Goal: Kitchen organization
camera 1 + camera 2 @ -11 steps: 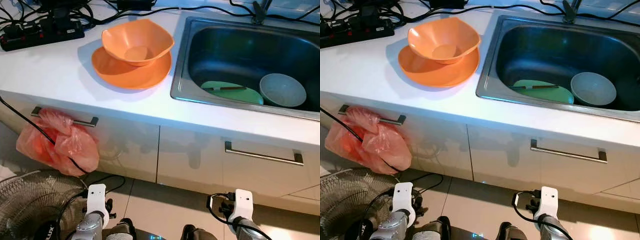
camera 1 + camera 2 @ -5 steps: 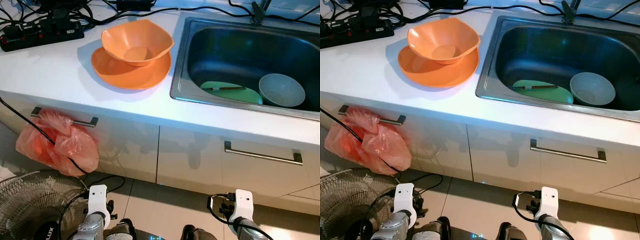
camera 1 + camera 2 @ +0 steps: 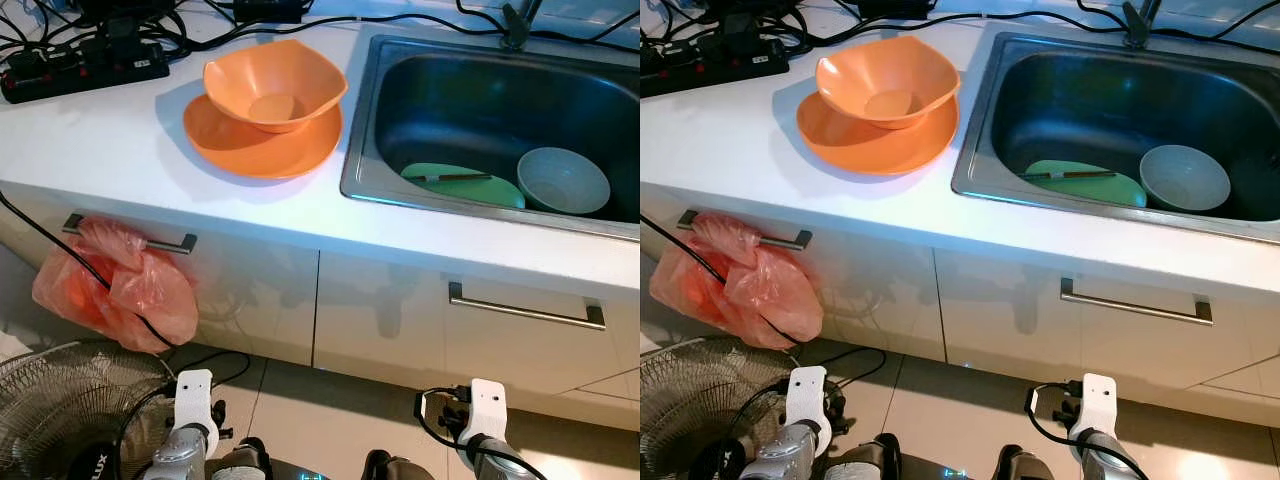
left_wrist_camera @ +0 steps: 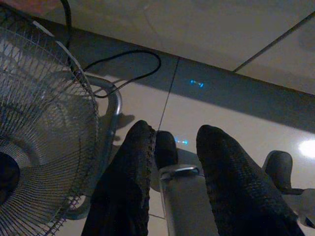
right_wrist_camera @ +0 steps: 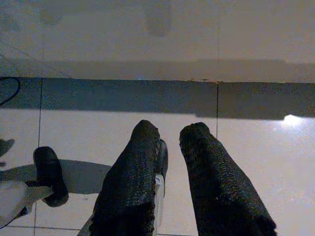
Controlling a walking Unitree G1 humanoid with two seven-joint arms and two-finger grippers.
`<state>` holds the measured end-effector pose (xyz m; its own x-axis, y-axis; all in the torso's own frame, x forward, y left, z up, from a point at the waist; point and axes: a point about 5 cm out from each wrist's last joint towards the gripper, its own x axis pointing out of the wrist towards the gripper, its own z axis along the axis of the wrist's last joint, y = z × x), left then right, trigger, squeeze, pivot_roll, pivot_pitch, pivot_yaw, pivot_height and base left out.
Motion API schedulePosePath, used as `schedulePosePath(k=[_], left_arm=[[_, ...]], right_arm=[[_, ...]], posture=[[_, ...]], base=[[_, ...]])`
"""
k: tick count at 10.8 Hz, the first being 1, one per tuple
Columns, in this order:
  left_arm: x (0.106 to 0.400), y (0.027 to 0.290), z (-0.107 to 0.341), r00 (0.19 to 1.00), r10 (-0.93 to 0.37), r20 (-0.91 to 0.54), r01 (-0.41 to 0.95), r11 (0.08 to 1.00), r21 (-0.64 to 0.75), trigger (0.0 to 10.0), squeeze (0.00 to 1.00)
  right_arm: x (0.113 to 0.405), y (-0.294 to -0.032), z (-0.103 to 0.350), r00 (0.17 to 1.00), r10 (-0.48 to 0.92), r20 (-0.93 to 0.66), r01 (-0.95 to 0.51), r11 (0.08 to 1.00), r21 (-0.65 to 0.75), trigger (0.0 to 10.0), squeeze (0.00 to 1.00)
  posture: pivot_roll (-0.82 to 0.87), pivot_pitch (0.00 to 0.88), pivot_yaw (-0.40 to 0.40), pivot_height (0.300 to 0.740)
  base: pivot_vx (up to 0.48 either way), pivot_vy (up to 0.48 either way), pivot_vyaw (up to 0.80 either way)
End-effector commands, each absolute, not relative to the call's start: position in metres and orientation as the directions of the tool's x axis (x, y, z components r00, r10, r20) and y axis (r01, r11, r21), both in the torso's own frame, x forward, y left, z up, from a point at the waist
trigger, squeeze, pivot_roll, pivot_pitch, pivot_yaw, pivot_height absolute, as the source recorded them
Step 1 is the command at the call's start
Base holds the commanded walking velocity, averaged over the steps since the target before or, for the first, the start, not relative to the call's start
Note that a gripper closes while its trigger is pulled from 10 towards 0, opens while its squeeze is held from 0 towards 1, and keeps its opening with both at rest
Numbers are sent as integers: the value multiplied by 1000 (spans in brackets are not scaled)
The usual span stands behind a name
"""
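Note:
An orange bowl [image 3: 274,82] rests in an orange plate [image 3: 262,140] on the white counter [image 3: 110,140], left of the steel sink [image 3: 480,95]. Inside the sink lie a green plate [image 3: 465,187] with a dark utensil across it and a pale bowl [image 3: 563,179]. Both arms hang low before the cabinets. My left gripper [image 4: 173,138] points at the tiled floor near a fan, fingers apart with nothing between them. My right gripper [image 5: 170,132] also faces the floor, fingers slightly apart and empty.
A black power strip [image 3: 85,65] and tangled cables lie at the counter's back left. An orange plastic bag [image 3: 120,285] hangs from the left drawer handle [image 3: 165,243]. A floor fan [image 3: 70,405] stands low on the left. The right cabinet has a long handle [image 3: 525,312].

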<state>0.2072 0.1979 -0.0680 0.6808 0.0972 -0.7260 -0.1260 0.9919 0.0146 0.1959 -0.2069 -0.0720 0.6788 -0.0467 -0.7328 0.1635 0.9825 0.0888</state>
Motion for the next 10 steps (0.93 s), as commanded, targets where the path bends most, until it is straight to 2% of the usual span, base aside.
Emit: schedulePosePath(k=[1, 10], left_arm=[[197, 201, -74, 647, 107, -755, -136, 990, 23, 10000, 0], [193, 201, -76, 640, 108, -760, -143, 989, 20, 10000, 0]], right_arm=[[191, -209, -75, 659, -54, -750, 184, 979, 91, 10000, 0], [191, -212, -74, 657, -51, -752, 172, 982, 83, 10000, 0]], posture=[[112, 190, -13, 740], [115, 197, -20, 740]], base=[[0, 0, 0], [0, 0, 0]])
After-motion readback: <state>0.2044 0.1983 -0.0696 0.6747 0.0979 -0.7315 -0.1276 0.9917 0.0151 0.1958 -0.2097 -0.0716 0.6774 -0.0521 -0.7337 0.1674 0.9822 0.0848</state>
